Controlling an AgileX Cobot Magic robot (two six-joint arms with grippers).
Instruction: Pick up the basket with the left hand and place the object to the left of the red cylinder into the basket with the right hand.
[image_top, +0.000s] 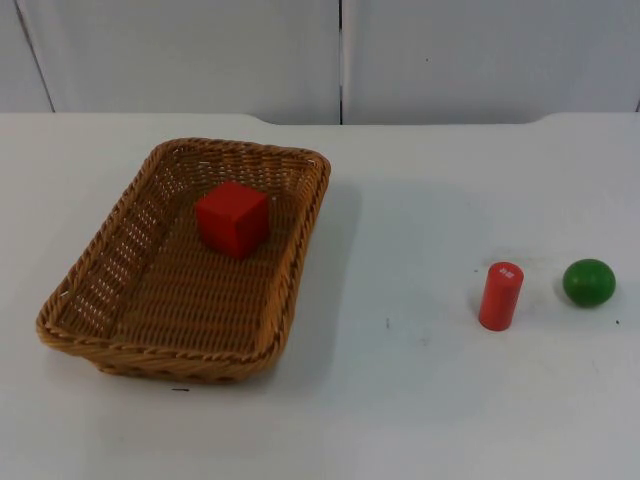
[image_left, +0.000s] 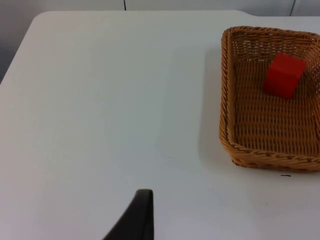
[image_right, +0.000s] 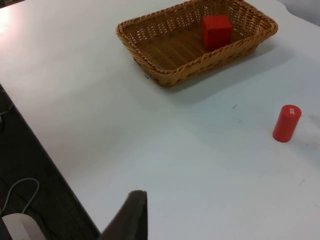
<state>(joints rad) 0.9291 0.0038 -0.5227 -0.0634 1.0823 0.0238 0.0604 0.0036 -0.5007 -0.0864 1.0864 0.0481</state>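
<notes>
The left gripper (image_left: 142, 212) is held above bare table (image_top: 420, 400), well to the side of the basket (image_top: 290, 290); whether it is wide or narrow cannot be told. The right gripper (image_right: 131, 215) is held near the table's front edge, well apart from everything, its opening likewise not to be told. The basket is set flat on the table with a red cube (image_top: 232, 218) lying inside, toward its far end. A red cylinder (image_top: 501, 295) is seen upright, well apart from the basket, with broad open table between them. A green ball (image_top: 588, 282) is placed just beside the cylinder, apart from it, on the side away from the basket.
</notes>
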